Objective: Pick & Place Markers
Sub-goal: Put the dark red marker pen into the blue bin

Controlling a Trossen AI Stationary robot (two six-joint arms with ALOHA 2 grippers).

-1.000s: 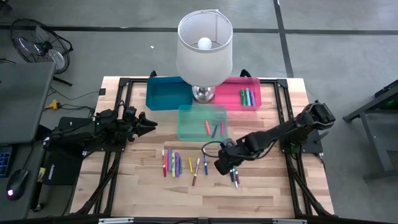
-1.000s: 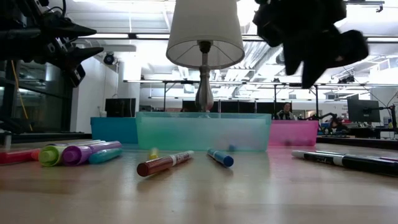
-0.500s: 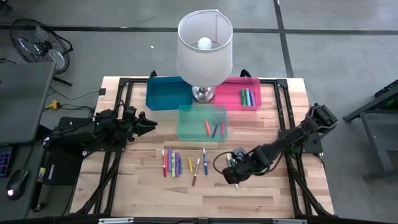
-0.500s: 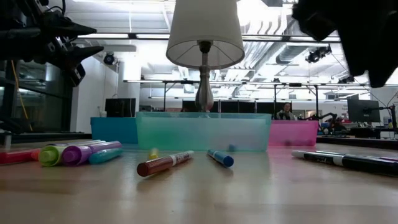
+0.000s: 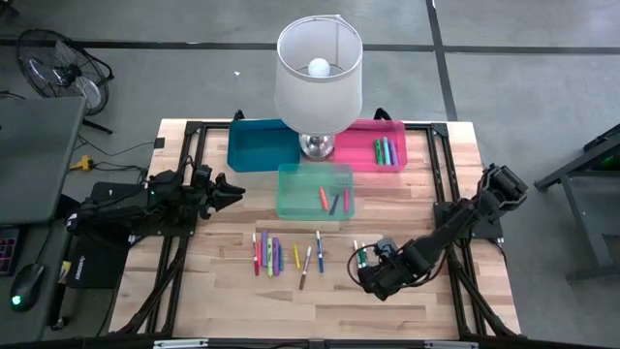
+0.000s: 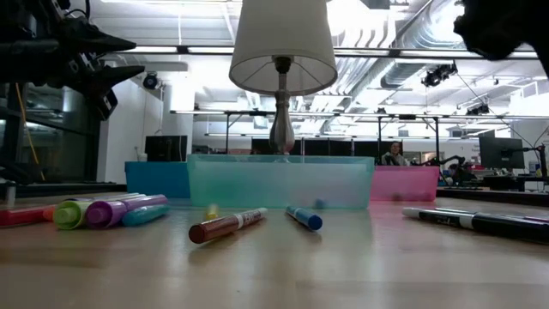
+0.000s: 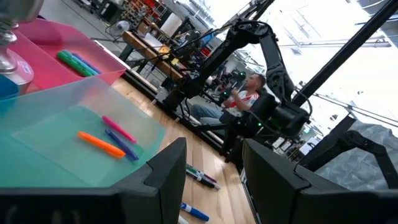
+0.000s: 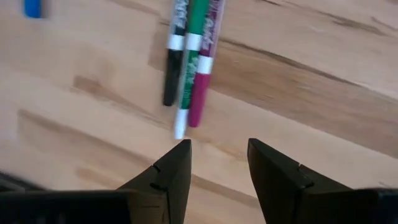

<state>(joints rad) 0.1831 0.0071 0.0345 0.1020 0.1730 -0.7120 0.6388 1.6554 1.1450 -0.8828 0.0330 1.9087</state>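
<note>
Right gripper (image 8: 214, 163) parted, holding nothing, poised over three thin black, green and magenta markers (image 8: 188, 62) near the wooden bench's (image 5: 417, 194) front edge. Left gripper (image 5: 228, 191) parted, empty, at left edge.

This is looking like a robotics lab set in an industrial hall. A wooden table (image 5: 417, 301) is sitting on a grey concrete floor (image 5: 542, 87), with black frames (image 5: 179, 242) carrying the arms. Bare ducts (image 6: 403, 34) and strip lights (image 6: 180, 51) are running across the open ceiling in the low view. Rows of monitors (image 6: 502, 153) and desks are filling the background, and a person (image 6: 395, 154) is sitting among them. A fan (image 5: 58, 73) is standing on the floor beside a laptop (image 5: 34, 160) and mouse (image 5: 27, 284). The left wrist view is showing another dark robot arm (image 7: 267, 68) and cluttered shelving (image 7: 134, 9) behind it.
</note>
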